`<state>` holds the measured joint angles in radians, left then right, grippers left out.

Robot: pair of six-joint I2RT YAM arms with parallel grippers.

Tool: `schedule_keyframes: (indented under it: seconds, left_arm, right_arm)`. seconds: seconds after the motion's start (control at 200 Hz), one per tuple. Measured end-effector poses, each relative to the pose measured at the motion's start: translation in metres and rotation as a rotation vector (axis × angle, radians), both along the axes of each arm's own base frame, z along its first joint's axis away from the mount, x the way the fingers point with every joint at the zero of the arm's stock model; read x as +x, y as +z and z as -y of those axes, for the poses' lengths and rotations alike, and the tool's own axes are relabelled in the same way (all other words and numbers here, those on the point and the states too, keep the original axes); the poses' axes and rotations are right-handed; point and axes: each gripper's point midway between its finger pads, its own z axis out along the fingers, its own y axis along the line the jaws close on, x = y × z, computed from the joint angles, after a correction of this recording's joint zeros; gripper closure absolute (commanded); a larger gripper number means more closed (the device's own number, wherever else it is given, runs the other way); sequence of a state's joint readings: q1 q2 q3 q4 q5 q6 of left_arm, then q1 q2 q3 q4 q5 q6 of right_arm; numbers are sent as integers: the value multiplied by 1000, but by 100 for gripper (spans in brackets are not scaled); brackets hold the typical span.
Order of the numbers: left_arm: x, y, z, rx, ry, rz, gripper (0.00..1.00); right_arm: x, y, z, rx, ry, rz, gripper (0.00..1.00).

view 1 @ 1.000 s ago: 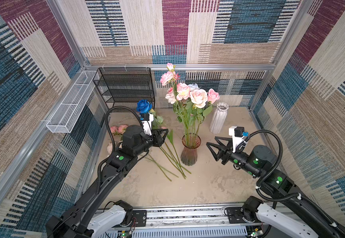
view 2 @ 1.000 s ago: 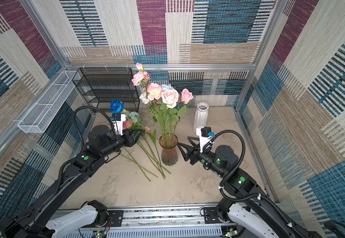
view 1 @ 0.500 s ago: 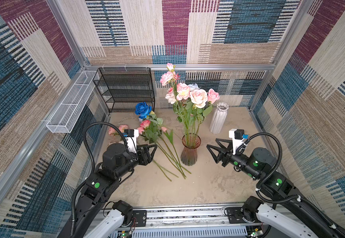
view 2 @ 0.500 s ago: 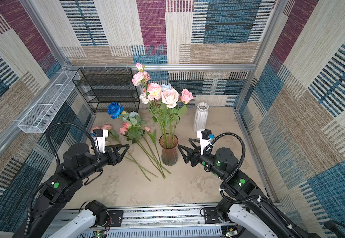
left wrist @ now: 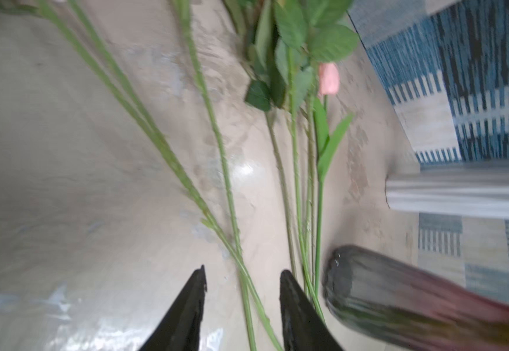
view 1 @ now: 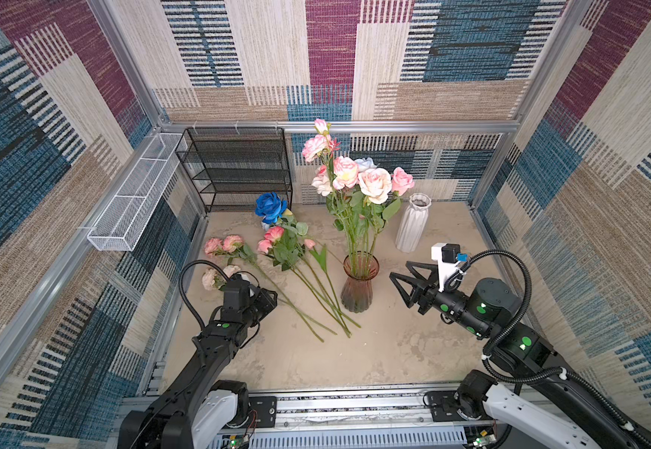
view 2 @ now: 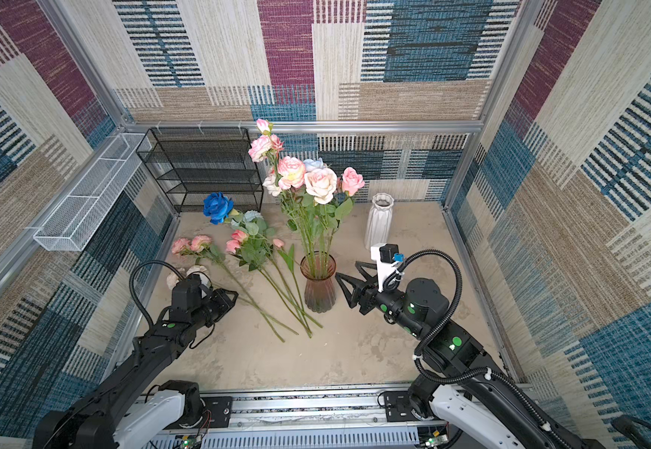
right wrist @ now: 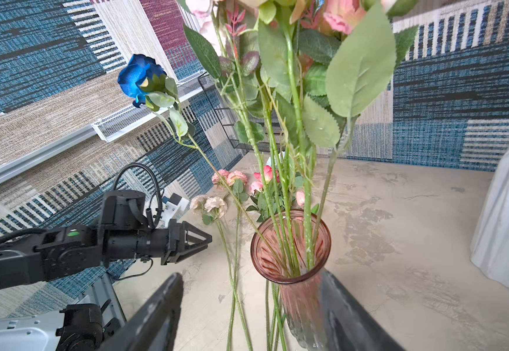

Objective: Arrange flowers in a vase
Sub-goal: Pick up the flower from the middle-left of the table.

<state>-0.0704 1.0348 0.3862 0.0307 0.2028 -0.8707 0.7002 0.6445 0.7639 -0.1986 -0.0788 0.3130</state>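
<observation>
The glass vase (view 1: 356,295) is smoky rose, ribbed. The bouquet (view 1: 374,184) in it shows pink, peach-cream and one pale blue head on green stems. Behind it to the right is a white fluted vase (view 1: 412,225). Left of it are a deep blue rose (view 1: 270,206), pink roses (view 1: 232,243) and cream blooms (view 1: 210,278). The table (view 1: 393,350) is mottled beige. The rack (view 1: 238,171) is black mesh, the basket (view 1: 129,210) white mesh. The walls (view 1: 331,46) carry blue, maroon and tan striped patches.
</observation>
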Motion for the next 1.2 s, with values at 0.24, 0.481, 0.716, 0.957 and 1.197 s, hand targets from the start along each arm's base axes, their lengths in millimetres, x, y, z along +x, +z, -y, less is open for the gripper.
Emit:
schedule_keyframes:
  seconds: [0.24,0.481,0.716,0.957,1.197]
  left_arm:
    - [29,-30,-21,-97,158,22,44]
    - [53,-50,-36,-131,243,54,74]
    - [65,-53,-33,-205,258,72,100]
    - [69,-5,-32,-235,252,187,100]
    - [55,66,-33,-216,236,305,100]
  right_arm:
    - [2,1,-1,-2,-1,-2,27]
    - [2,6,-1,1,-1,7,28]
    - [2,12,1,5,-10,18,27]
    - [2,11,0,1,-11,20,27]
    - [4,10,0,-9,-16,21,27]
